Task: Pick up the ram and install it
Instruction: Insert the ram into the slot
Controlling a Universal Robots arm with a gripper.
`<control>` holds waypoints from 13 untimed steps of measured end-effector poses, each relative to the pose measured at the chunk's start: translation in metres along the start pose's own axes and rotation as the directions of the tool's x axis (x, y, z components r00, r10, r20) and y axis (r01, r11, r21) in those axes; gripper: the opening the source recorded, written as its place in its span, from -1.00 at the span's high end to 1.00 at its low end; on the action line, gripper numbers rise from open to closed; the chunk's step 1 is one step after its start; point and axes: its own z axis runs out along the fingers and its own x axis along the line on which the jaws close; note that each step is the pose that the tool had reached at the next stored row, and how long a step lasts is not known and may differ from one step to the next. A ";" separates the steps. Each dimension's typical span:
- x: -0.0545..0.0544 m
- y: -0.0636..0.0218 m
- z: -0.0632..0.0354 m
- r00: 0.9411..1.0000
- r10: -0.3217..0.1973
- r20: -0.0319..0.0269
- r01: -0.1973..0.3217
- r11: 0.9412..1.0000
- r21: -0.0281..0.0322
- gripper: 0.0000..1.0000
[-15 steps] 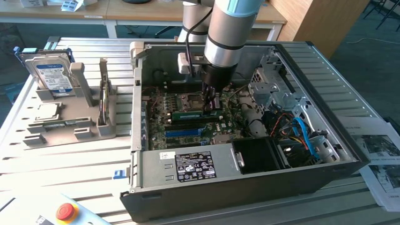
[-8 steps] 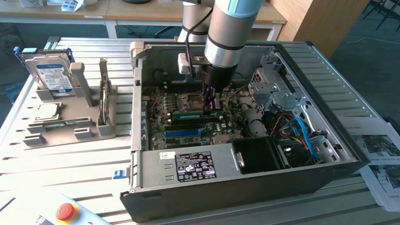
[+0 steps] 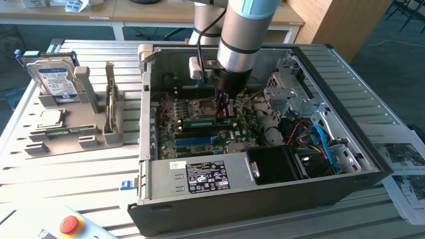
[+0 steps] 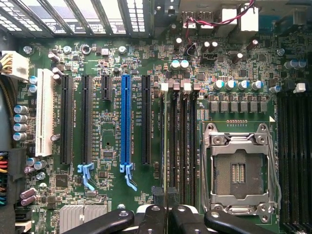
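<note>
Plainly, we see the pincer [image 3: 224, 114] clenched on the ram [image 3: 199, 121]; it juts toward nine o'clock in the exterior view.

Gripper [image 4: 165, 197] fingers: glossy black. Ram [image 3: 199, 121] in them: matt green board. Motherboard [image 4: 112, 141] beneath: green, semi-gloss. Slot [image 4: 126, 122] beside gripper: blue plastic. Socket [image 4: 241, 170] frame: shiny bare metal. Case [image 3: 265, 199] around: matt black metal.
</note>
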 end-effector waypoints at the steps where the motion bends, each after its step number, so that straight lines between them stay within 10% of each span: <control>1: 0.000 0.0000 0.0000 1.000 0.000 0.000 0.000 1.000 0.000 0.76; 13: -0.001 0.0019 0.0002 1.000 0.000 0.000 0.000 1.000 0.001 0.76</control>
